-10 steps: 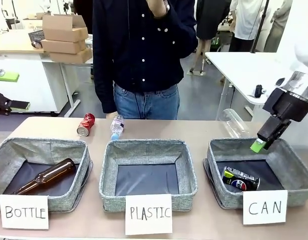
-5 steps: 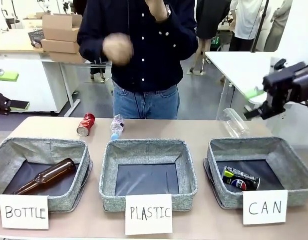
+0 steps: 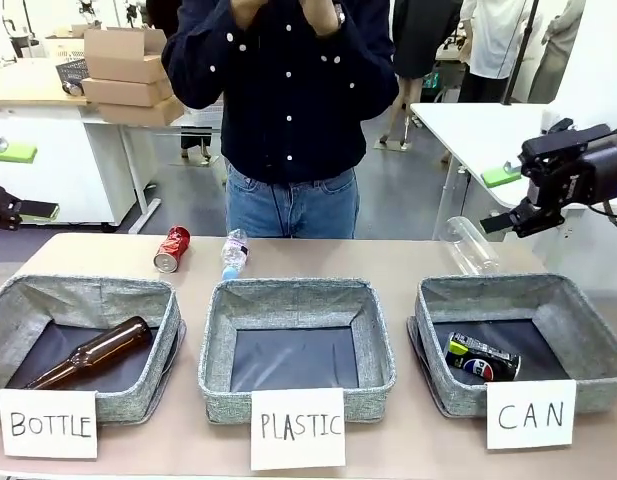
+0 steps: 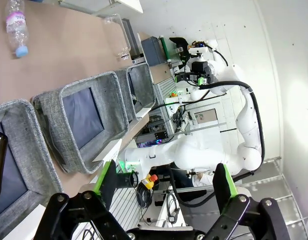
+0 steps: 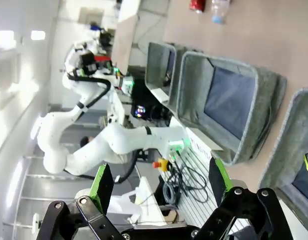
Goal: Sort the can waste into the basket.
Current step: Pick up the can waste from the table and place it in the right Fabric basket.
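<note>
L end effector (image 4: 163, 170) wide open, empty, far left. Red can (image 3: 172, 249) lies on worktop (image 3: 388, 262) behind BOTTLE bin (image 3: 88, 290); next pick, prob. by L arm. Black can (image 3: 481, 358) already in CAN basket (image 3: 428, 300). R end effector (image 3: 500, 199) open, empty, raised.

The left gripper (image 4: 163, 172) stands wide open, holding nothing. Past it, grey bins (image 4: 51, 130) line the table (image 4: 69, 45), near a plastic bottle (image 4: 16, 27).

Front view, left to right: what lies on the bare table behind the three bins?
Red can → small plastic bottle → large clear bottle.
</note>
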